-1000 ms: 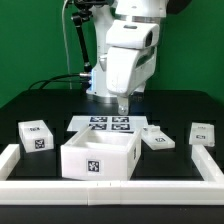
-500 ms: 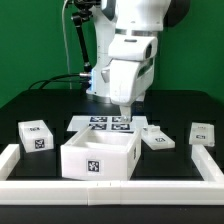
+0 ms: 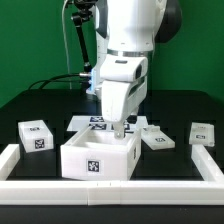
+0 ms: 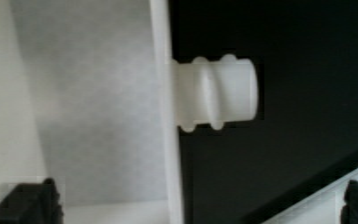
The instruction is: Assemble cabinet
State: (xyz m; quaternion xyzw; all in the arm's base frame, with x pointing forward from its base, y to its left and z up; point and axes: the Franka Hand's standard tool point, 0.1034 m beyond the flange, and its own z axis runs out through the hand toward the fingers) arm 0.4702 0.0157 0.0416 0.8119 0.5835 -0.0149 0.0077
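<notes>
The cabinet body [image 3: 100, 156] is an open white box with a tag on its front, standing at the front middle of the table. My gripper [image 3: 118, 130] hangs open and empty just above the box's back right wall. In the wrist view that wall [image 4: 105, 110] runs between my spread black fingertips [image 4: 30, 203], and a round ribbed white knob [image 4: 217, 92] sticks out from its outer side. Loose white tagged parts lie around: a block [image 3: 36, 135] at the exterior view's left, a flat panel [image 3: 158, 137] and a small piece [image 3: 204, 133] at its right.
The marker board [image 3: 98, 124] lies behind the box, partly under the arm. A long low white border rail [image 3: 120, 190] runs along the front and both sides. A black cable hangs behind the arm at the back left.
The arm has come forward and down, from over the marker board to just above the box's back wall. The loose parts have not moved.
</notes>
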